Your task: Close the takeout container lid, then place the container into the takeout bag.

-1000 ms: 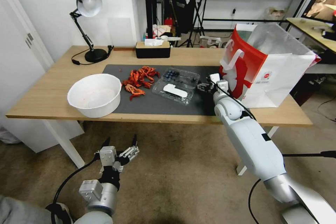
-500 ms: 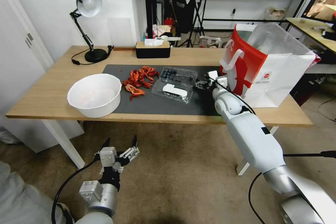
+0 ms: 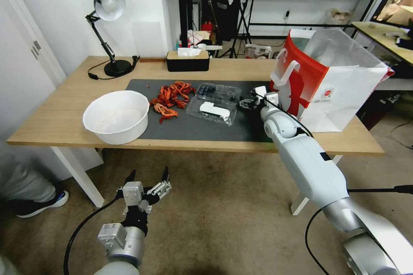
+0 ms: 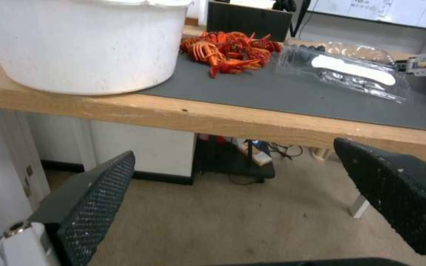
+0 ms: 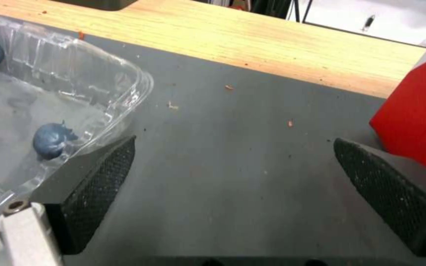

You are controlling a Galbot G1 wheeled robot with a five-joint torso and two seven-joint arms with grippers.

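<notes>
Approaching open container [image 3: 214,102] w/ right gripper [image 3: 247,103], fingers wide; lid [image 3: 211,110] needs flipping shut; left gripper [image 3: 146,178] idle, fingers wide.

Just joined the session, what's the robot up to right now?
The right pincer is open, low over the dark mat, right beside the takeout container. Its lid lies flat open. The takeout bag stands open just beyond that arm. The left pincer hangs open below the table edge.
</notes>
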